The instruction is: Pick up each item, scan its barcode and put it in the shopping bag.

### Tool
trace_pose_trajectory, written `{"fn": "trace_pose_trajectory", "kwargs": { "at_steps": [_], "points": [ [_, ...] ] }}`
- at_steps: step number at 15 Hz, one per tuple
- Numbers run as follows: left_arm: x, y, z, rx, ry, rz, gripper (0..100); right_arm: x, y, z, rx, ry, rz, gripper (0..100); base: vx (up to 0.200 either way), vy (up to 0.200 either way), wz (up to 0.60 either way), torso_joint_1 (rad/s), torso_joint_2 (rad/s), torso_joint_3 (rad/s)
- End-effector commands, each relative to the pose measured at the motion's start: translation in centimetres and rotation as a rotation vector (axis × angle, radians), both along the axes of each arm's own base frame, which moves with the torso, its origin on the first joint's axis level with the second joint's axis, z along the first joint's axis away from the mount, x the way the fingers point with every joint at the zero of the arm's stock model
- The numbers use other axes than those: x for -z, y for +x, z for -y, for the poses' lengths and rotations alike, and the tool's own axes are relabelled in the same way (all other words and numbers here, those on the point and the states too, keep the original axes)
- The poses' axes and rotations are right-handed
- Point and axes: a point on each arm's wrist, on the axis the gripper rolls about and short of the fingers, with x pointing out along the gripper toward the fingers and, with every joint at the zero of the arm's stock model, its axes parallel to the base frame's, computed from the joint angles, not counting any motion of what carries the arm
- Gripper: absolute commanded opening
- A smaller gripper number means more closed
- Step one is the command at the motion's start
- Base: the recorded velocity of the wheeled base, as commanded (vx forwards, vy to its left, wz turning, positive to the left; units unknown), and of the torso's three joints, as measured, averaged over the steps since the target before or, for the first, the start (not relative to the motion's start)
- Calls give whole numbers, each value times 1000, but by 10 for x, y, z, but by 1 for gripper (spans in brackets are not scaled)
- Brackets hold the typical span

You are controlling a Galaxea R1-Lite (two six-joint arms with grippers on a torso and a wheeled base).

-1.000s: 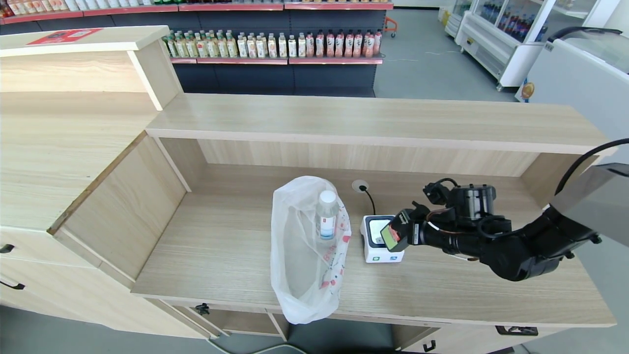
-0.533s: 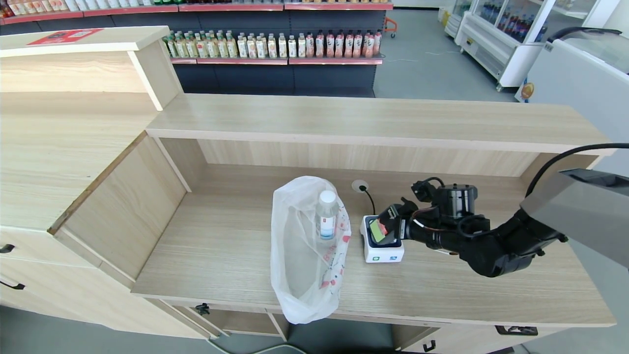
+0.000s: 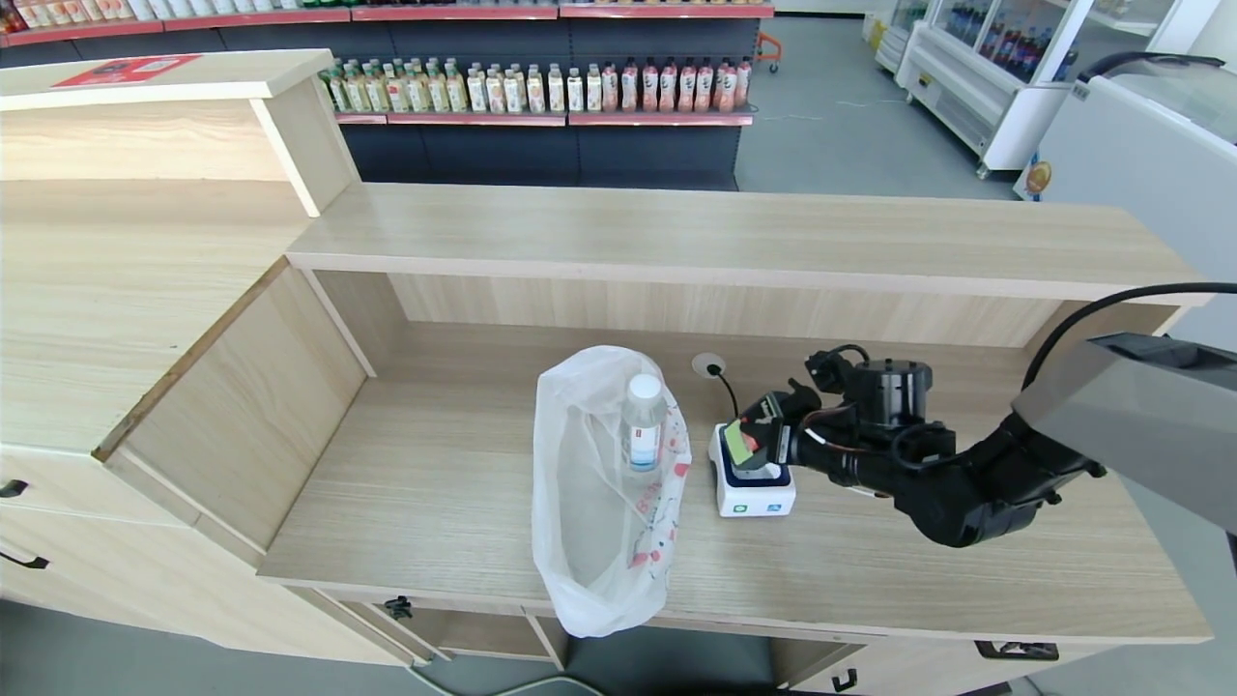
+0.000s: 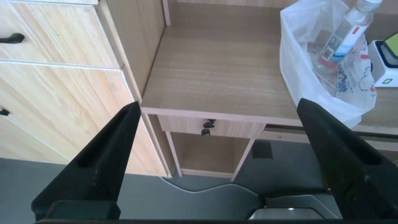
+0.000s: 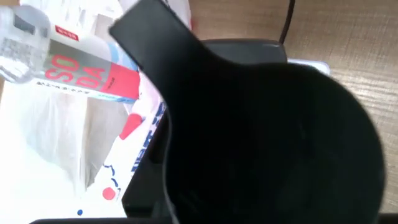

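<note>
Shopping bag point(image 3: 589, 527) and scanner point(image 3: 756, 495) stand close together on the surface point(image 3: 425, 483); bare wood opens left, a raised ledge point(image 3: 734, 237) behind.

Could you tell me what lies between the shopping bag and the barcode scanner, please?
In the head view, only a narrow bare strip of wooden counter lies between the shopping bag and the barcode scanner.

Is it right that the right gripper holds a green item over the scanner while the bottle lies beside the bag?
Not quite: in the head view the bottle is inside the bag; the right gripper does hold the green item over the scanner.
</note>
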Motion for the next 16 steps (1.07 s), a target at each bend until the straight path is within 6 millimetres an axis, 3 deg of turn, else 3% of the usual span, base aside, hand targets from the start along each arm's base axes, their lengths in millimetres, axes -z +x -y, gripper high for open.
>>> {"fn": "trace_pose_trajectory", "kwargs": {
  "at_steps": [1, 2, 3, 4, 7, 11, 16],
  "points": [
    [0, 0, 0, 0, 0, 0, 100, -47, -13, 7, 33, 38, 110, 0, 0, 0, 0, 0, 0, 0],
    [0, 0, 0, 0, -2, 0, 100, -73, -25, 25, 71, 36, 166, 0, 0, 0, 0, 0, 0, 0],
    [0, 0, 0, 0, 0, 0, 100, -79, -30, 29, 75, 25, 182, 0, 0, 0, 0, 0, 0, 0],
    [0, 0, 0, 0, 0, 0, 100, -89, -52, 55, 95, -141, 241, 0, 0, 0, 0, 0, 0, 0],
    [0, 0, 0, 0, -3, 0, 100, -84, -83, 76, 124, -394, 326, 0, 0, 0, 0, 0, 0, 0],
    [0, 0, 0, 0, -2, 0, 100, -85, -89, 60, 100, -412, 375, 0, 0, 0, 0, 0, 0, 0],
    [0, 0, 0, 0, -2, 0, 100, -74, -92, 25, -8, -356, 340, 0, 0, 200, 0, -1, 6, 2]
  ]
}}
